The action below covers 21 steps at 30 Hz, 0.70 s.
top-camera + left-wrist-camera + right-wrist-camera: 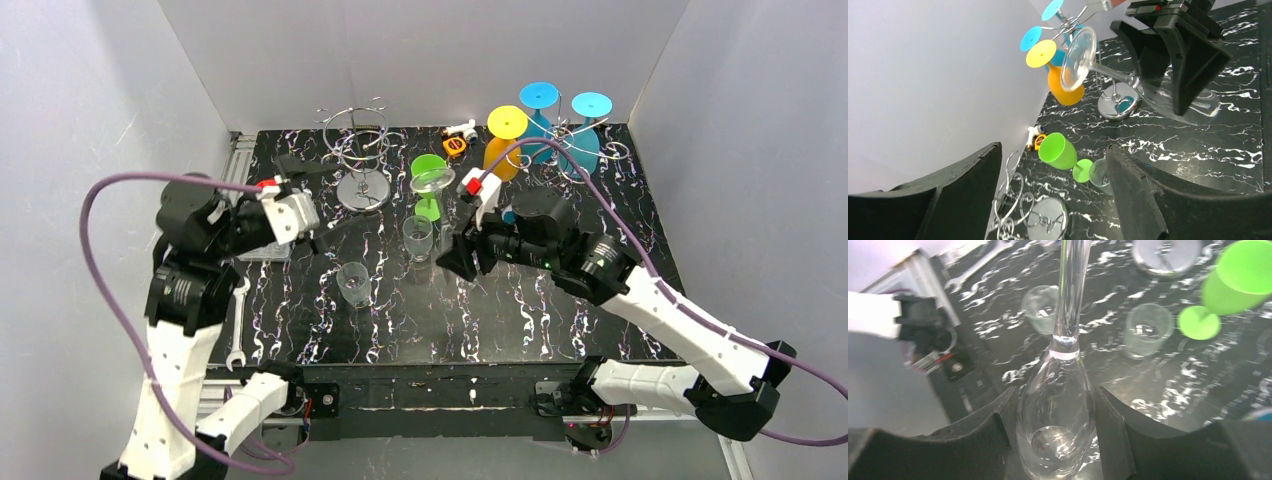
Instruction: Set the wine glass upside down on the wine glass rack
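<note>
1. The right fingers (458, 258) held the wine glass (1055, 405) by its bowl, with one finger on each side.
2. The wine glass was up in the air over the middle of the bench (520, 320). It was upside down at a tilt, and its stem and round foot pointed up.
3. The left fingers (963, 190) were wide apart and had nothing between them. They faced the foot of the glass and did not touch it.
4. The empty rack (362, 190) stood at the far side of the bench, left of the middle. No glass hung on it yet.
5. The full rack (1113, 105) stood at the far right, with bright glasses hanging foot up.
6. A green glass (430, 170) and two small clear cups (418, 235) were on the bench between the arms and the empty rack.
7. I think the step in hand was passing the glass from the right arm to the left arm.
8. Next, I think the left fingers needed to close softly on the stem before the right fingers let go.
9. Then the glass had to go high over the green glass and the cups, with its bowl down. The stem had to slide into a wire loop so the foot could sit on top.
</note>
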### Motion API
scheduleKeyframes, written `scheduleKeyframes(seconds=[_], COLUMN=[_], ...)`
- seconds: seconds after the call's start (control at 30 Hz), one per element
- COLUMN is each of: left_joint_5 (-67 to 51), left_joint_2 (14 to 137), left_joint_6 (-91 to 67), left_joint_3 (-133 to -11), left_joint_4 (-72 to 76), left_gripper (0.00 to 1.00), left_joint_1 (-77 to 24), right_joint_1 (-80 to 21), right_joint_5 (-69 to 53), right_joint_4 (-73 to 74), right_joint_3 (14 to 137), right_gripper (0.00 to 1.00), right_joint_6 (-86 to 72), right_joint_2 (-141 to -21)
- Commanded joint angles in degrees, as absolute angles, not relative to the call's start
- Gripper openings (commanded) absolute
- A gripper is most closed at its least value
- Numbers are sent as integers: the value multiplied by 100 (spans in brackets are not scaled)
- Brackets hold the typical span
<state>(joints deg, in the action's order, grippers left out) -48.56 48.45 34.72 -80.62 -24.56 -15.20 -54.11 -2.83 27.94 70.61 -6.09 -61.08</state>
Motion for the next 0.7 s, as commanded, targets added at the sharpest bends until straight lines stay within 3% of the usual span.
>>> scheduleKeyframes(seconds=[0.0, 0.1, 0.23, 0.33, 0.43, 0.5, 0.67], left_joint_5=[-5723, -5528, -5228, -5019, -4853, -4807, -4587], left_joint_2=[5176, 5176, 5147, 5188, 5285, 5339, 5368], left_joint_6=[3969, 4797, 5558, 5704, 5808, 5810, 5957], left_joint_3=[-8259, -8088, -7956, -7960, -8121, -8171, -8080], left_joint_4=[-2184, -2438, -2873, -2883, -3147, -3303, -3370], left_gripper=[77, 86, 86, 73, 47, 39, 60], left_joint_1=[-1830, -2260, -2463, -2502, -2530, -2559, -2706], right_joint_1=[-5438, -5496, -5554, -5572, -5589, -5611, -5692], right_joint_5=[-1912, -2061, -2074, -2086, -2040, -2039, -1987], right_joint_4=[2818, 2778, 2586, 2440, 2350, 2230, 2073], right_joint_3=[7697, 7881, 7910, 7886, 7999, 8023, 8080], right_gripper=[20, 20, 19, 20, 20, 20, 20], right_joint_6=[-871, -967, -1101, -1202, -1303, -1356, -1372], right_joint_2=[-6424, -6692, -6843, -6908, -6973, -7014, -7150])
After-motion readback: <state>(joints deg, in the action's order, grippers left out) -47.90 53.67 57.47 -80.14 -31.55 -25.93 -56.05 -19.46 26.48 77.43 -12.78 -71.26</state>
